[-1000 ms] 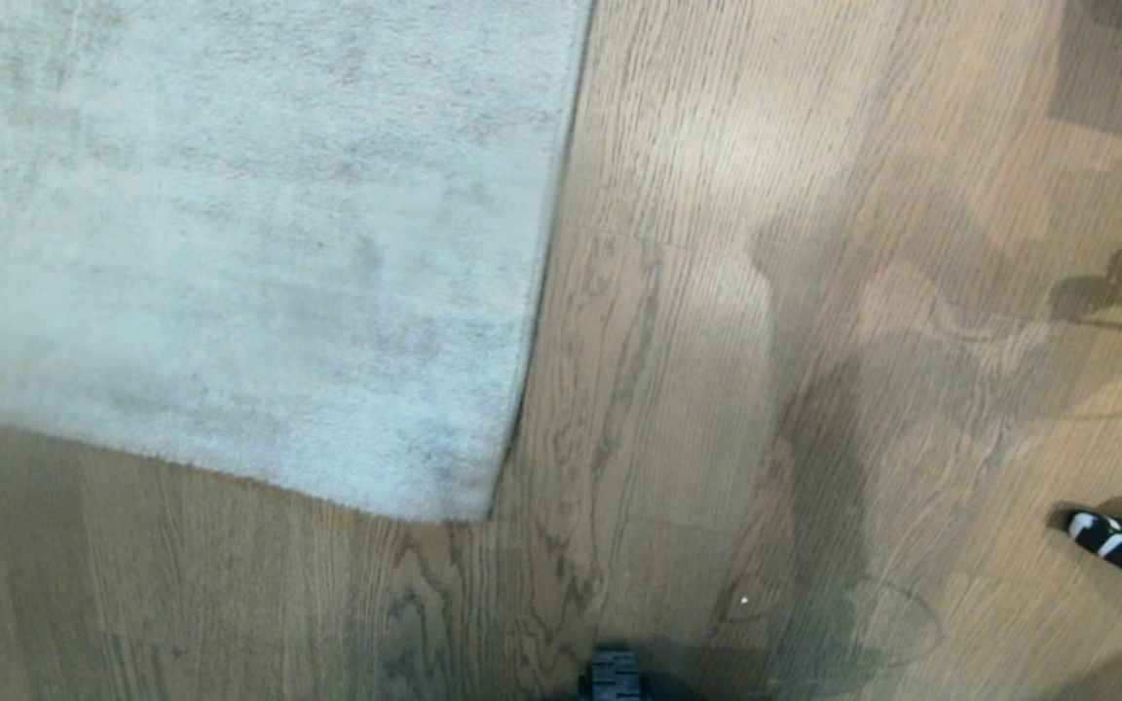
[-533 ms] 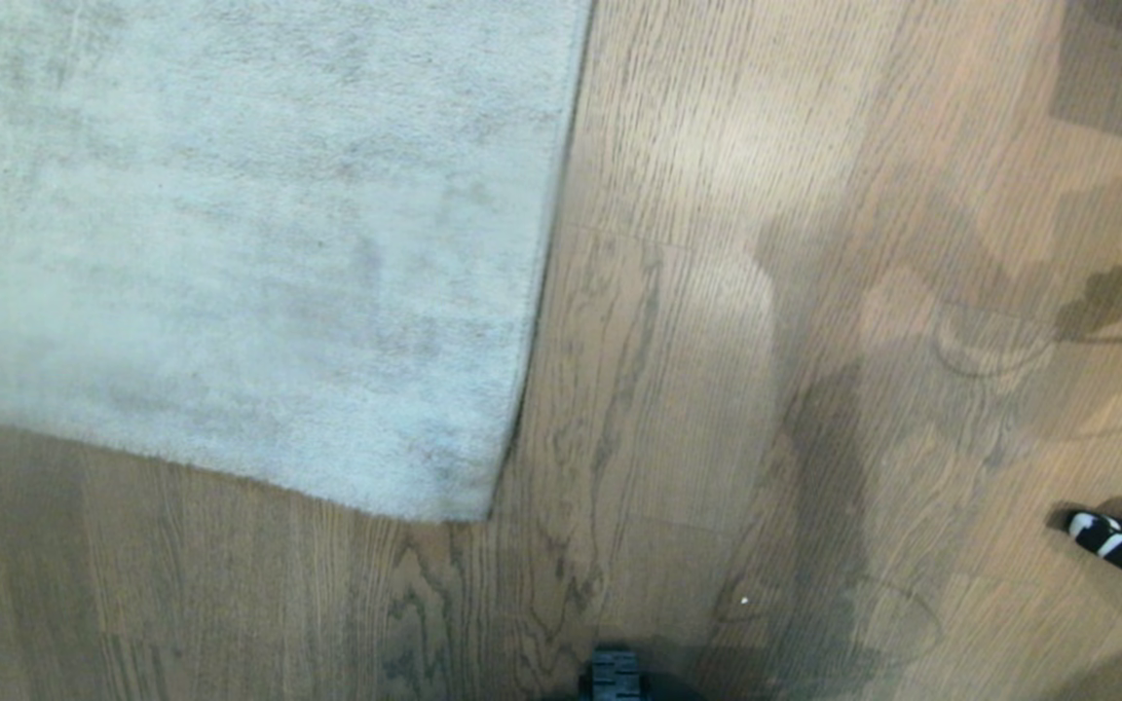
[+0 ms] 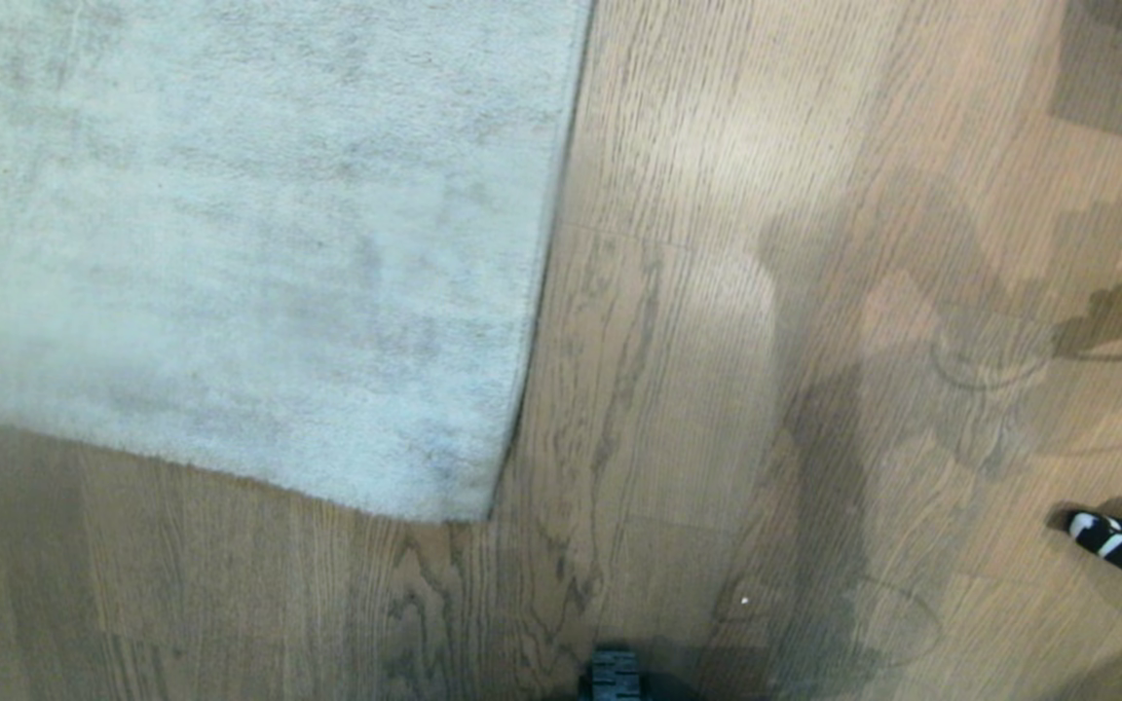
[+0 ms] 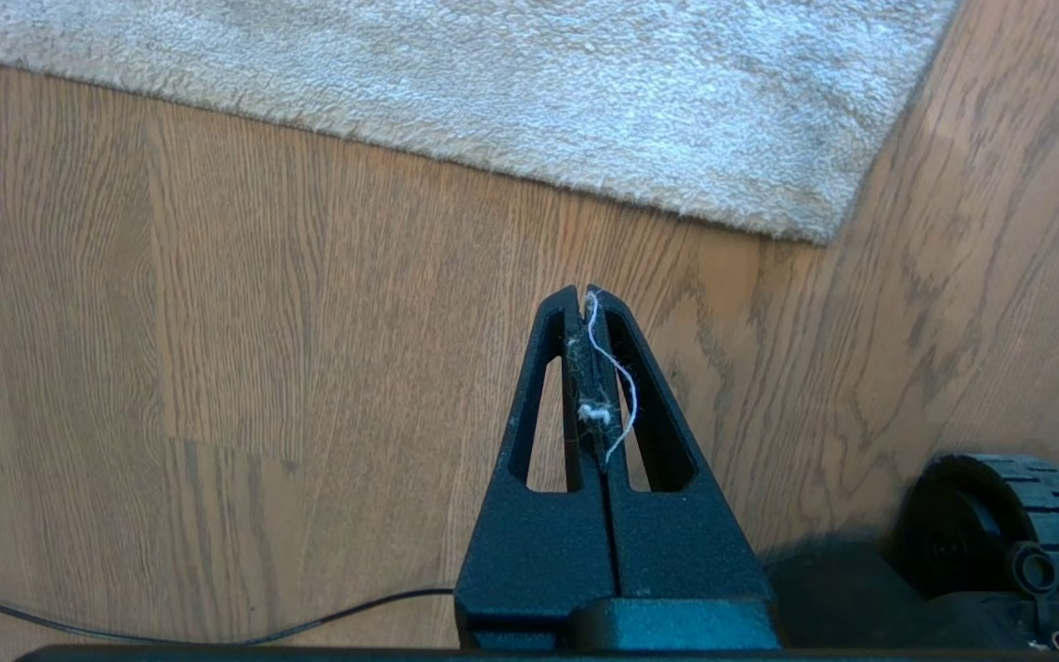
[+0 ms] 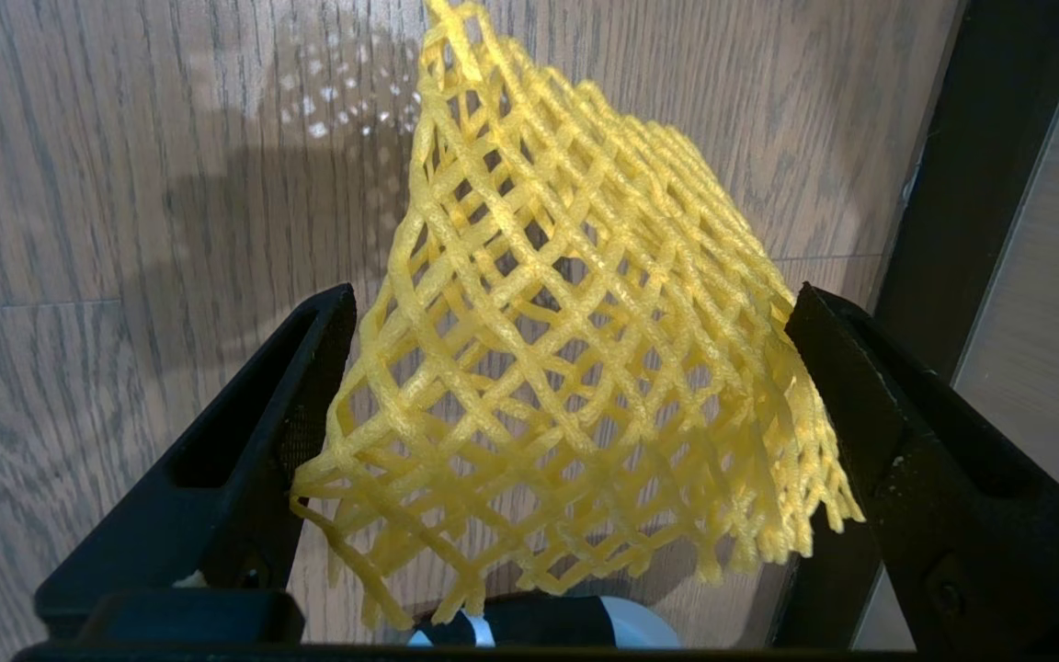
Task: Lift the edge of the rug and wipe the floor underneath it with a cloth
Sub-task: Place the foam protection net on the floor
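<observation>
The pale grey rug lies flat on the brown plank floor, and its rounded corner is the rug edge closest to me. The left wrist view shows that same corner. My left gripper hangs parked above bare planks just short of it, shut, with a white thread and lint stuck between its fingers. In the right wrist view the yellow mesh cloth hangs clear of the floor, stretched between the wide-set fingers of my right gripper. Neither gripper shows in the head view.
A black-and-white striped tool tip lies on the floor at the right edge. A dark upright bar stands beside the right gripper. My base wheel and a thin black cable are by the left gripper.
The arm and mesh shadows on the floor at the right of the head view have shifted downward. The rug and striped tip have not moved.
</observation>
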